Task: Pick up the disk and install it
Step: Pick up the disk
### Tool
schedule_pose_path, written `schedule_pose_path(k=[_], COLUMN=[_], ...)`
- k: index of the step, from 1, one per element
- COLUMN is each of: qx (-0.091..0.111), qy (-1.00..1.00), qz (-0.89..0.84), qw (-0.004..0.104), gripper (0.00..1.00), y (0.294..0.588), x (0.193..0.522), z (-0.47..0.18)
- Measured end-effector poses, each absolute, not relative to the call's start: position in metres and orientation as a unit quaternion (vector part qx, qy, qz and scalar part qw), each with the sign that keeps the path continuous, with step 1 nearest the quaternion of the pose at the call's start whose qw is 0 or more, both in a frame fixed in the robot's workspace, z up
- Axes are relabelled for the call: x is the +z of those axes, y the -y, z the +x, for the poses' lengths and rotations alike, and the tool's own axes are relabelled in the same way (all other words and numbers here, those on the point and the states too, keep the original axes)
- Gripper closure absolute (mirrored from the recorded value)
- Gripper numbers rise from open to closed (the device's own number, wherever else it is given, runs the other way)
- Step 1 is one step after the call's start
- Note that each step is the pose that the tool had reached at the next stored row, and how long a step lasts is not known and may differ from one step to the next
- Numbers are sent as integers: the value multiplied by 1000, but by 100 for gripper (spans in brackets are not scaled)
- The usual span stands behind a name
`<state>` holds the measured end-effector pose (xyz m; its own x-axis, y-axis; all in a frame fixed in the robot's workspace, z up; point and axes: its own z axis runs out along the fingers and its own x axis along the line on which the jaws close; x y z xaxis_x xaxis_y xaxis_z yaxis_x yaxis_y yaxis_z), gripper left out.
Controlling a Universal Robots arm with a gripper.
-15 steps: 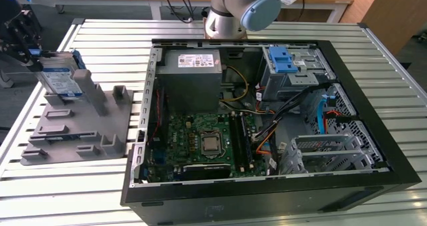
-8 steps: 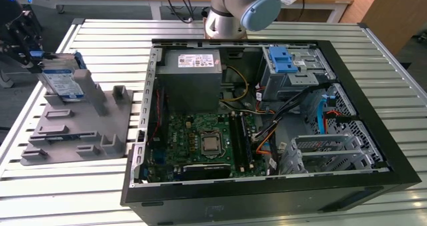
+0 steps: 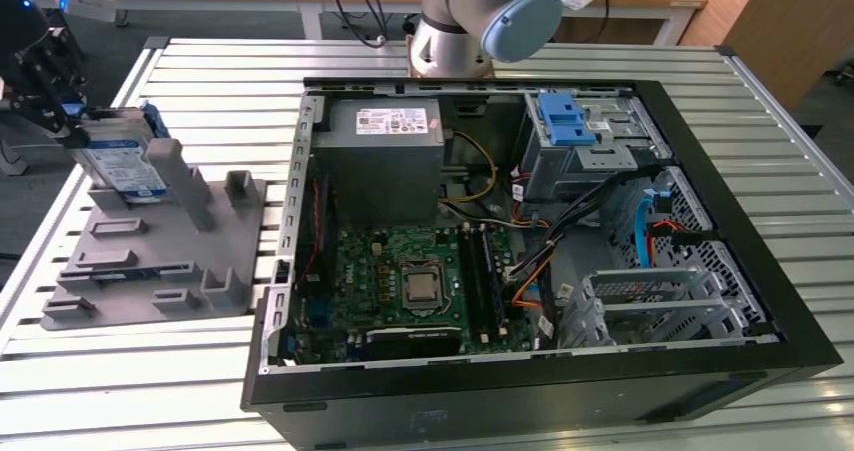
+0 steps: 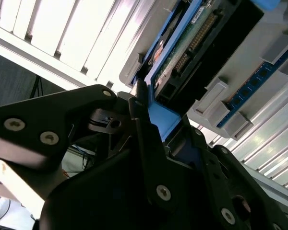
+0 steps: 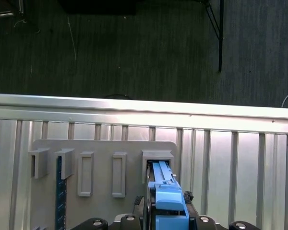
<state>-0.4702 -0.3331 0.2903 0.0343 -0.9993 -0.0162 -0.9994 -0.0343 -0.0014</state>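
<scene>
The gripper (image 5: 166, 215) jaws are clenching on the blue end of the disk (image 3: 123, 166). It is standing upright in a grey rack (image 3: 134, 271) slot directly beneath the jaws.

disk (image 3: 123, 163) | silver, blue rails, white-blue label | upright on edge | in grey holder (image 3: 147, 266) slot

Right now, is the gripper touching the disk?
Touching. In the second wrist view the gripper has its fingers pressed against both sides of the blue end of the disk, with no gap between them.
</scene>
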Motion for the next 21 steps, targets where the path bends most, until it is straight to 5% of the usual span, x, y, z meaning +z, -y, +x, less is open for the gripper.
schedule_pose_path(k=[2,21], qx=[5,5], qy=[-695,-695], qz=[-719,-719], qw=[6,6], gripper=[64,64], y=[333,333], x=[290,300], z=[-470,-470])
